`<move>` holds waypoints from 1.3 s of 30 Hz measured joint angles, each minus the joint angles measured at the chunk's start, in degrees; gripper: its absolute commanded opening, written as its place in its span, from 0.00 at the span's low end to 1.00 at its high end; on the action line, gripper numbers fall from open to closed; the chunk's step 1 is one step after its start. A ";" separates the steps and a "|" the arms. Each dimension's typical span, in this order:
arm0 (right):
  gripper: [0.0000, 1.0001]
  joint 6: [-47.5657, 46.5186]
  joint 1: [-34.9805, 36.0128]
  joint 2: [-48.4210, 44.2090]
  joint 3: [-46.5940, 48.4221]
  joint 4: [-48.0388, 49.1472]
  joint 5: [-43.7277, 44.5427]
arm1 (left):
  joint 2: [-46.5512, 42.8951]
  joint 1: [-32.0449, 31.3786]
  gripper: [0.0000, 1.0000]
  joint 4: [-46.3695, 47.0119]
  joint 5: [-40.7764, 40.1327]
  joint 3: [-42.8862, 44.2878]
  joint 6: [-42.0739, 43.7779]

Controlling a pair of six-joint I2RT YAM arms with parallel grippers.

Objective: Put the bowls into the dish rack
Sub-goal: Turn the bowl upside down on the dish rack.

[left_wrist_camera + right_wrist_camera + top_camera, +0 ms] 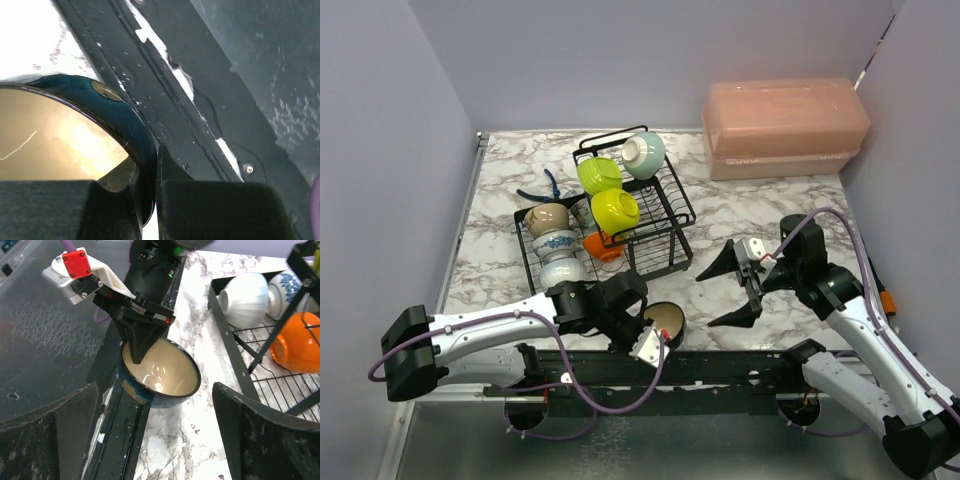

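The black wire dish rack stands mid-table. It holds a pale teal bowl, two yellow-green bowls, a beige bowl, a blue-patterned bowl, a white bowl and a small orange bowl. My left gripper is shut on the rim of a dark-blue bowl with a cream inside at the table's front edge, one finger inside and one outside. My right gripper is open and empty, facing that bowl from the right.
A pink translucent lidded box stands at the back right. A black rail runs along the near table edge under the held bowl. Grey walls close in the left, back and right sides.
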 measured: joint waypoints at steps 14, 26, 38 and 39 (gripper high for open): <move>0.96 -9.90 21.24 4.72 -3.58 0.28 8.76 | 5.90 -8.20 0.00 -8.46 -6.47 4.02 15.74; 0.54 -14.16 29.77 8.07 -6.19 1.55 15.13 | 5.77 -8.26 0.00 -9.92 -6.43 5.25 18.05; 0.49 -15.54 33.44 11.91 -5.29 2.08 19.50 | 4.55 -8.31 0.00 -12.90 -6.29 7.04 17.94; 0.44 -15.76 33.88 12.39 -4.90 2.05 19.93 | 4.28 -8.33 0.00 -13.31 -6.34 7.04 17.92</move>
